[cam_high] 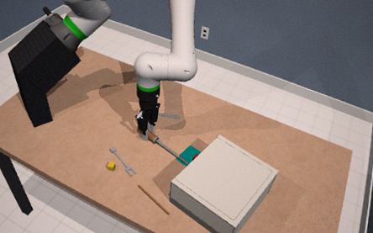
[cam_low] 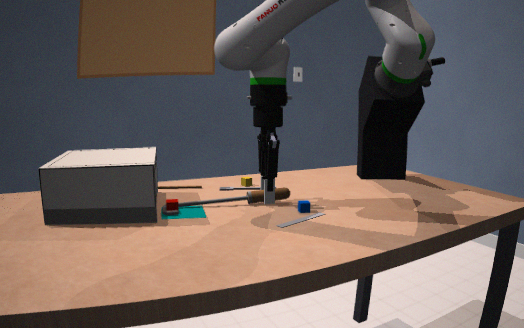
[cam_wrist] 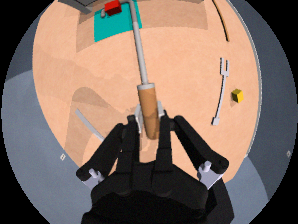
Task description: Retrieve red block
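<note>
Landmark low white box cabinet (cam_low: 98, 186) on wooden table (cam_low: 250, 260), teal square mat (cam_low: 187, 212) touching its right side in exterior view, small red block (cam_low: 172, 204) on mat beside cabinet, wooden-handled hook tool (cam_low: 220, 199) lying rightward from block, gripper (cam_low: 268, 196) clamped on handle, blue cube (cam_low: 303, 206) and grey flat bar (cam_low: 301, 220) further right, yellow cube (cam_low: 246, 181) behind tool.

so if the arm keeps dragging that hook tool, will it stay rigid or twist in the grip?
Likely rigid: the tool's rod runs straight from gripper to red block. Its round handle could roll between the fingers, though. The block looks light and should slide, not tip.
</note>
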`<state>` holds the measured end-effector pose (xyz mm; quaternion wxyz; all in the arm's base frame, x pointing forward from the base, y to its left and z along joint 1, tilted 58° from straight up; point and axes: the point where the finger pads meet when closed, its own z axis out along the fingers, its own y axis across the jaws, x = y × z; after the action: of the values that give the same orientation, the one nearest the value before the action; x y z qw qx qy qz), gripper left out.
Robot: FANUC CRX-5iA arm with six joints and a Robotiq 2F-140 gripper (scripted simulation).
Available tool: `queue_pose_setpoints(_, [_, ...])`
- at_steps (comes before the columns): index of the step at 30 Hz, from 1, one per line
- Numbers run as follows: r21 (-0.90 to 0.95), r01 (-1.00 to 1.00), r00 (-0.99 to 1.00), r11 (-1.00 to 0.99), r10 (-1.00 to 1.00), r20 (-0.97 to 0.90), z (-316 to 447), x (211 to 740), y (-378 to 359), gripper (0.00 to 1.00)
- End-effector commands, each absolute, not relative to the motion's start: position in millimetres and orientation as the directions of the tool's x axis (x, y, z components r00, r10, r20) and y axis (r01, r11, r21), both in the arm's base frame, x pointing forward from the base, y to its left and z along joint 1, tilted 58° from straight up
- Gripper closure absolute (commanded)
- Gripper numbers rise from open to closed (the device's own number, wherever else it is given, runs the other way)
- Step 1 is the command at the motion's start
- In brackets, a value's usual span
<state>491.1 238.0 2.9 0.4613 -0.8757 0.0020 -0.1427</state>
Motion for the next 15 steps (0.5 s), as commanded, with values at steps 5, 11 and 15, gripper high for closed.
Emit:
queue_pose_setpoints(5, [-0.808, 0.128, 0.959, -0.575, -0.136, 0.248, 2.3, 488.8, 238.1, 1.00])
queue_pose_setpoints(11, [-0.808, 0.128, 0.959, -0.575, -0.136, 0.248, 2.1, 488.2, 238.1, 1.00])
queue_pose_setpoints(15, [-0.808, 0.128, 0.959, -0.575, -0.136, 0.248, 2.1, 488.1, 238.2, 1.00])
